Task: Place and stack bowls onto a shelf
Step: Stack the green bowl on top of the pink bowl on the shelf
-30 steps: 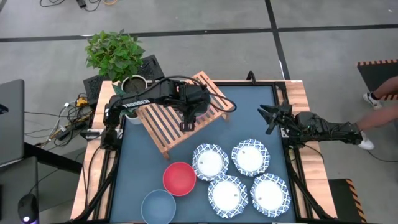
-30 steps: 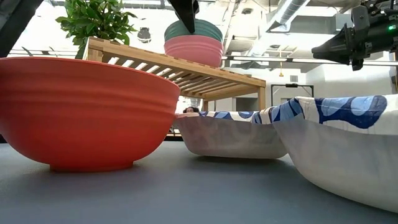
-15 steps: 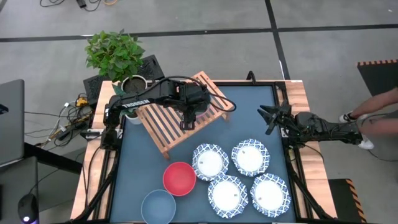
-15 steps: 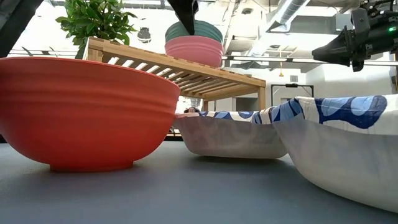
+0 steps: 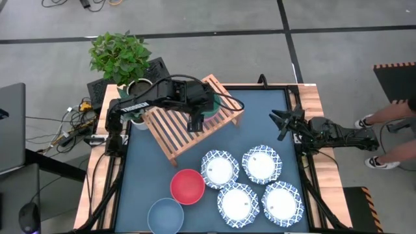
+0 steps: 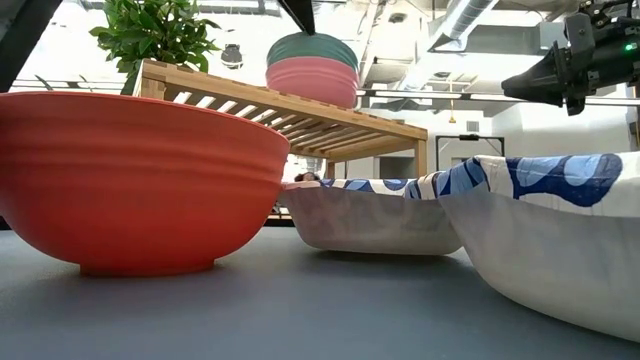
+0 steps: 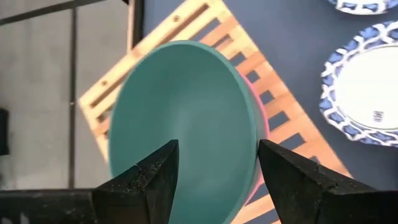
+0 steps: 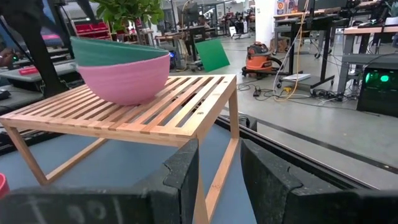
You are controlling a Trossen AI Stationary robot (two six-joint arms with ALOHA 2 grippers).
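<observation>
The dark green bowl (image 7: 186, 118) sits nested in the pink bowl (image 7: 263, 127), and the pink bowl's base rests on the wooden slat shelf (image 5: 172, 133); the low view shows green bowl (image 6: 312, 45) over pink bowl (image 6: 312, 80). My left gripper (image 7: 217, 168) hovers open above the stack, clear of it; in the low view only a finger (image 6: 298, 12) shows at the top edge. My right gripper (image 5: 279, 125) waits open at the table's right edge, above the tabletop. The red bowl (image 5: 187, 185), the grey-blue bowl (image 5: 165, 214) and several white blue-rimmed dishes (image 5: 261, 164) stand on the table.
A potted plant (image 5: 120, 55) stands at the table's far left corner beside the shelf. The shelf lies askew at far left. Bare dark blue tabletop (image 5: 263, 117) lies between the shelf and my right gripper. A person's feet (image 5: 377, 159) show on the floor beyond the right edge.
My left gripper has risen from the bowl stack and drawn back a little toward the table's far left, its finger climbing clear of the green bowl's rim in the low view. The green and pink bowls have stayed on the shelf. The person at the right has stepped.
</observation>
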